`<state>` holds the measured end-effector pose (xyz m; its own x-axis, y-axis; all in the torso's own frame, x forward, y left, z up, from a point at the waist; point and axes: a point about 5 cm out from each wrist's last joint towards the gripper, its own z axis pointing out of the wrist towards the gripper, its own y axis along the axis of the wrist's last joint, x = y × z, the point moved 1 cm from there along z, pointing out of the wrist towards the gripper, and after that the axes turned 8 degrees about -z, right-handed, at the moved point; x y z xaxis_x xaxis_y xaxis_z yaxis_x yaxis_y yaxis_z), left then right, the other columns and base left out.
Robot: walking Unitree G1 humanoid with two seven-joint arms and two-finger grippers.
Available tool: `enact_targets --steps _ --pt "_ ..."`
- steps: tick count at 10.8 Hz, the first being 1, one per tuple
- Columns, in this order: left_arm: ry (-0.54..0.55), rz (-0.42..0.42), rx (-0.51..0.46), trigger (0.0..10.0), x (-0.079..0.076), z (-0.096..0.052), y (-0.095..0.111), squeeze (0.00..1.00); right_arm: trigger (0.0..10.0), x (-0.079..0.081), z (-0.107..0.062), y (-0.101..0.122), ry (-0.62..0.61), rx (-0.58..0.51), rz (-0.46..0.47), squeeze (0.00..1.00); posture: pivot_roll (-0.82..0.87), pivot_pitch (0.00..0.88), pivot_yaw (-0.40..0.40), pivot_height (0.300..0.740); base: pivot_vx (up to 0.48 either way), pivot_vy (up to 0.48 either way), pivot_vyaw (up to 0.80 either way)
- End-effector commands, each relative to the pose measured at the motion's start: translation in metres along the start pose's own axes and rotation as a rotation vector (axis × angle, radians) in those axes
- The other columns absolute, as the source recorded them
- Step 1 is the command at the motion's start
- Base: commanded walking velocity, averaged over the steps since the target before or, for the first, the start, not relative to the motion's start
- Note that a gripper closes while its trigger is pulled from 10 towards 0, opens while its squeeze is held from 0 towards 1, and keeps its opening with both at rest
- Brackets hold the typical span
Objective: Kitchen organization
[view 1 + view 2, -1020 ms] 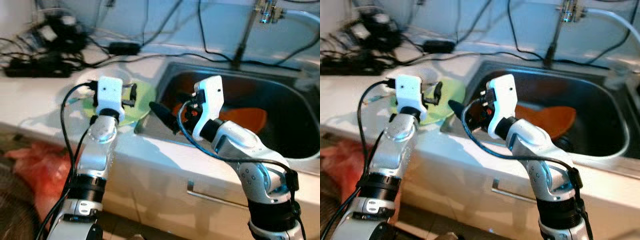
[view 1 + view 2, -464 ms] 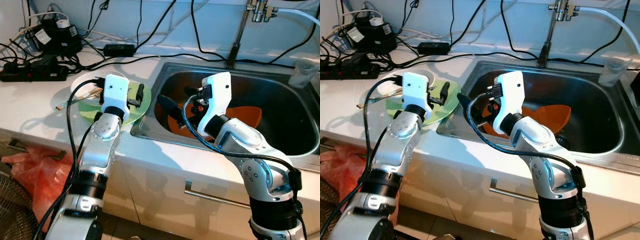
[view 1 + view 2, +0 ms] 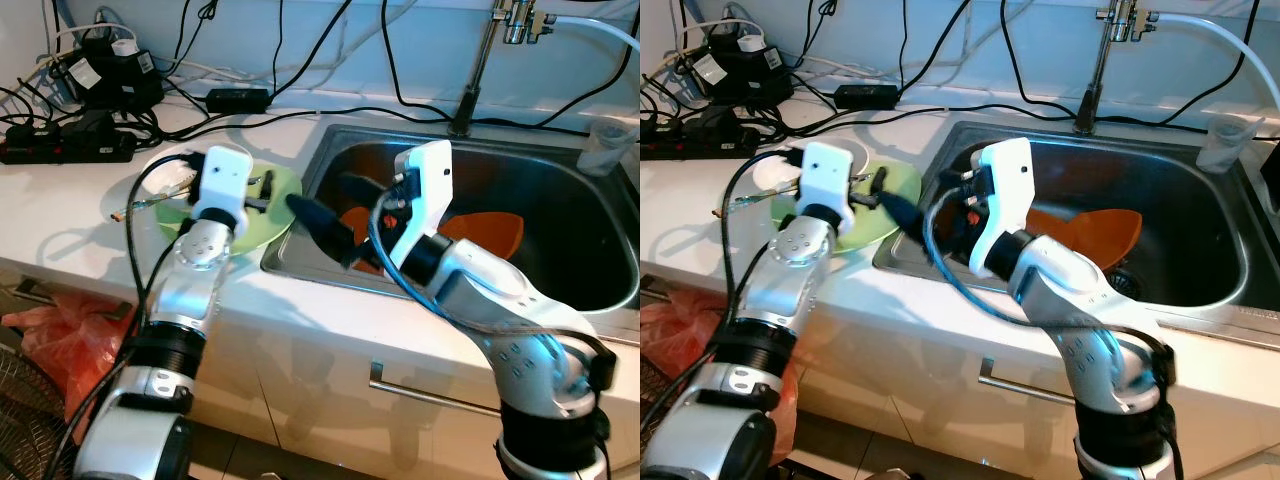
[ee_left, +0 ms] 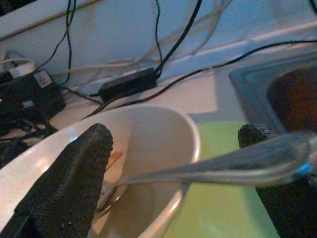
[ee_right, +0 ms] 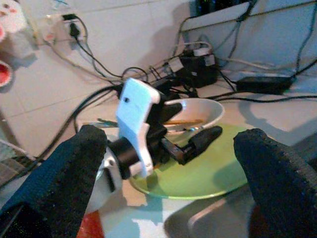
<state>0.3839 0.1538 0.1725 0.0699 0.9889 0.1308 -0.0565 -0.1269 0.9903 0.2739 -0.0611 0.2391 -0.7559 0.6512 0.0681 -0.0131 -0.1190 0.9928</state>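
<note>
White surface (image 3: 70,205) beside steel sink (image 3: 590,190) holding an orange dish (image 3: 490,232). Left end effector (image 4: 183,173), fingers spread, over green plate (image 3: 262,225) and white bowl (image 4: 158,144) with spoon (image 4: 218,166). Right end effector (image 5: 173,163), spread wide, at sink edge. Power strip (image 3: 70,145) and cables (image 3: 300,100) behind.

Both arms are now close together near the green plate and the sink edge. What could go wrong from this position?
1. The right end effector, open, hangs beside the left end effector at the sink edge; the two might collide.
2. The left end effector sits near the white ceramic bowl holding a metal spoon; a push could tip it.
3. Black cables cross the white countertop and might snag.
</note>
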Motion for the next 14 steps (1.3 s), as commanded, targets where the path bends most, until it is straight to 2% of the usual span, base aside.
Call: enact_targets --steps 1,2,3,4,6,7,8,9,10,11,14 --pt "0.004 -0.001 -0.013 10.0 0.003 0.003 0.003 0.00 10.0 0.004 -0.002 0.001 0.020 0.008 -0.004 0.00 -0.05 0.000 0.053 0.740 0.000 0.000 0.00" --pt "-0.002 0.001 -0.006 10.0 0.003 0.004 0.000 0.00 10.0 0.004 -0.002 0.000 0.018 0.014 -0.010 0.00 -0.05 0.000 0.053 0.740 0.000 0.000 0.00" --pt "-0.020 -0.003 -0.008 2.2 0.002 0.005 -0.001 0.00 10.0 0.004 -0.002 0.000 0.015 0.016 -0.013 0.00 -0.05 0.000 0.053 0.740 0.000 0.000 0.00" --pt "-0.019 -0.007 -0.018 0.0 0.002 0.007 -0.001 0.00 10.0 0.003 -0.003 0.000 0.007 0.027 -0.018 0.00 -0.06 0.000 0.055 0.740 0.000 0.000 0.00" --pt "-0.025 -0.010 -0.033 0.0 0.002 0.008 0.001 0.00 10.0 0.002 -0.003 -0.002 -0.005 0.032 -0.022 0.00 -0.06 0.000 0.057 0.740 0.000 0.000 0.00" --pt "-0.018 -0.017 -0.046 6.2 0.004 0.008 0.003 0.00 10.0 0.001 -0.003 -0.002 -0.007 0.034 -0.027 0.00 -0.05 0.000 0.058 0.740 0.000 0.000 0.00" --pt "-0.025 -0.010 -0.074 6.7 0.005 0.010 0.008 0.00 10.0 0.002 -0.002 -0.003 -0.009 0.037 -0.030 0.00 -0.05 0.000 0.058 0.740 0.000 0.000 0.00" --pt "-0.019 -0.005 -0.086 2.9 0.006 0.011 0.010 0.00 10.0 0.001 -0.002 -0.003 -0.012 0.038 -0.031 0.00 -0.06 0.000 0.058 0.740 0.000 0.000 0.00" --pt "-0.020 -0.010 -0.090 1.9 0.006 0.011 0.011 0.00 10.0 0.001 -0.002 -0.003 -0.016 0.040 -0.033 0.00 -0.06 0.000 0.058 0.740 0.000 0.000 0.00" --pt "-0.032 -0.016 -0.095 0.0 0.004 0.011 0.011 0.00 10.0 0.000 -0.003 -0.004 -0.023 0.043 -0.035 0.00 -0.06 0.000 0.059 0.740 0.000 0.000 0.00" --pt "-0.054 -0.021 -0.111 0.0 0.000 0.009 0.011 0.00 10.0 -0.002 -0.002 -0.006 -0.033 0.050 -0.041 0.00 -0.05 0.000 0.060 0.740 0.000 0.000 0.00"
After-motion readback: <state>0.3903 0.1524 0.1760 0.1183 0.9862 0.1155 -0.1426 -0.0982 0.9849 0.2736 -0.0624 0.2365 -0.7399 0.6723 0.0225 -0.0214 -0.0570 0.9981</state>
